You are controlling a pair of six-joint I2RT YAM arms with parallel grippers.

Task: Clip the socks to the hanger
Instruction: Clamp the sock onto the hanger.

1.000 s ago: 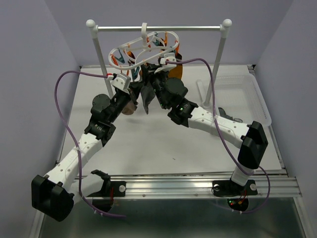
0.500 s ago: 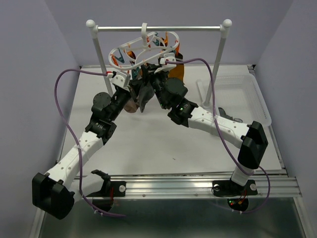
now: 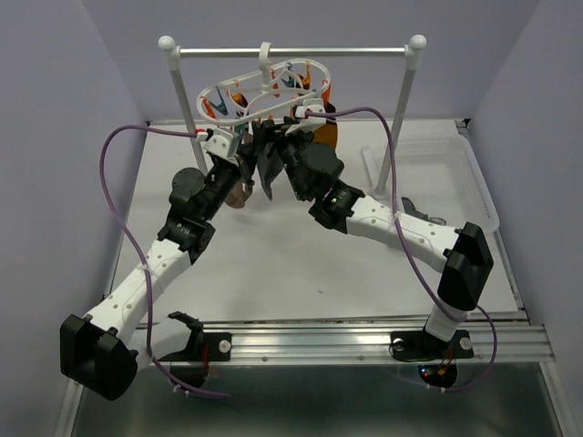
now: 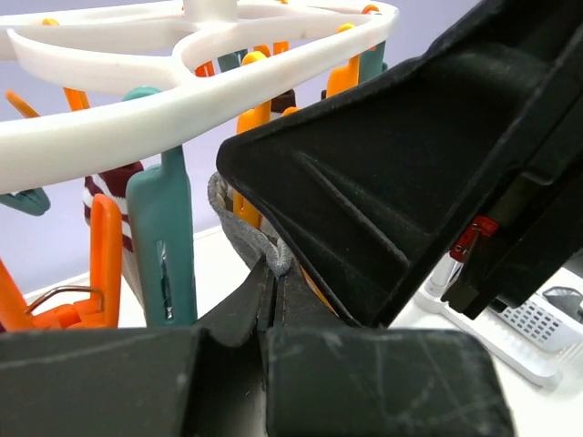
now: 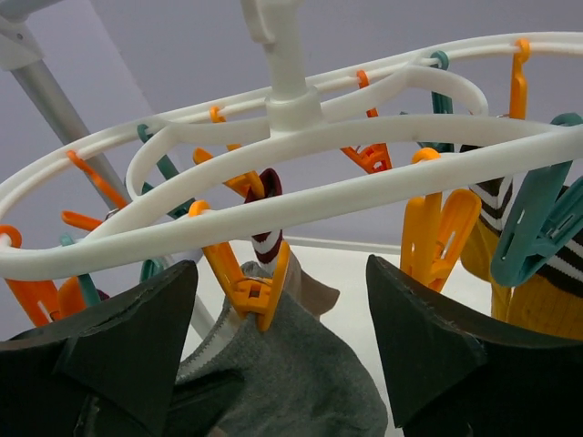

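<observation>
Grey sock (image 5: 301,373) is hanging just under the hanger (image 5: 364,191), bunched below the near side of the ring. An orange clip (image 5: 248,289) on that side appears to be biting the sock's upper edge, though the exact bite is hard to see.

Left gripper (image 4: 271,273) is sitting just below the hanger with its jaws pressed together, pinching a fold of the grey sock's ribbed cuff. Right gripper (image 5: 281,269) is also under the ring. Its jaws are standing wide apart on either side of the orange clip and touching neither clip nor fabric.

Handling, as a judgement: the sock is looking light, soft and limp, so it is sagging wherever it is not held. It should be neither slippery nor fragile. The cuff looks like the best hold, since the rib gives a thicker edge for fingers or clip.

Other socks are hanging from the far-right end of the hanger, among them a mustard sock (image 5: 533,309) with a striped cuff.

The hanger is hooking over the silver rail (image 3: 346,52).

Containers: a white basket (image 3: 478,196) is lying on the table, well to the right of the hanger. A dark shape is showing at its near-left corner; whether that is lying inside cannot be told.
</observation>
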